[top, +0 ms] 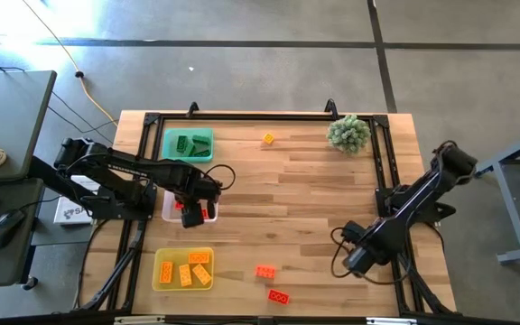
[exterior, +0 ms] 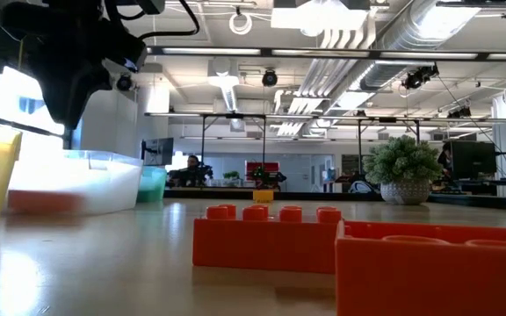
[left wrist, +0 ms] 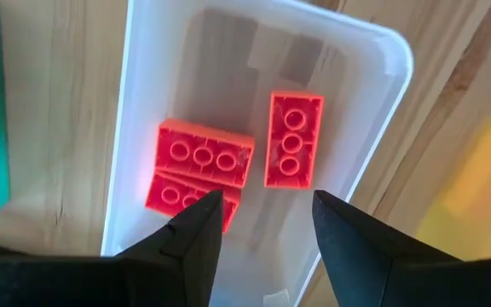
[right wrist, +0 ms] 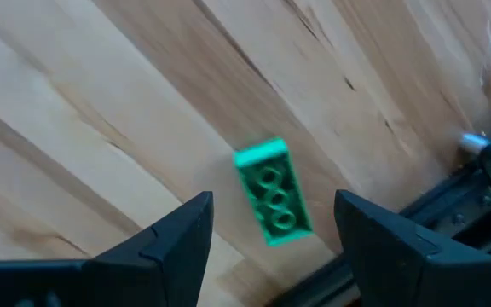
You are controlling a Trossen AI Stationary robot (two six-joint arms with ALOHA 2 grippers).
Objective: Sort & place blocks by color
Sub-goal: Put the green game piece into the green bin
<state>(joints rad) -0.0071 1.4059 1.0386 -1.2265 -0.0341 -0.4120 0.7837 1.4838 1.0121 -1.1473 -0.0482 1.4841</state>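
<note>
My left gripper (left wrist: 267, 200) hangs open, pointing down over the clear tray (left wrist: 373, 128), which holds three red blocks (left wrist: 293, 139). It touches none of them. In the high view it shows at the table's left (top: 190, 209). My right gripper (right wrist: 273, 198) is open above a green block (right wrist: 273, 200) that lies flat, studs down, on the wood near the table's right frame rail. The fingers stand on either side of it, apart from it. In the high view the gripper (top: 359, 257) hides this block. Green blocks lie in the green tray (top: 188, 144) and orange-yellow ones in the yellow tray (top: 183, 269).
Loose on the table are an orange-yellow block (top: 268, 138) at the far middle, and two red blocks (top: 278, 296) near the front edge. A spiky plant (top: 348, 133) stands at the far right. A black frame rail (right wrist: 476, 179) runs beside the green block.
</note>
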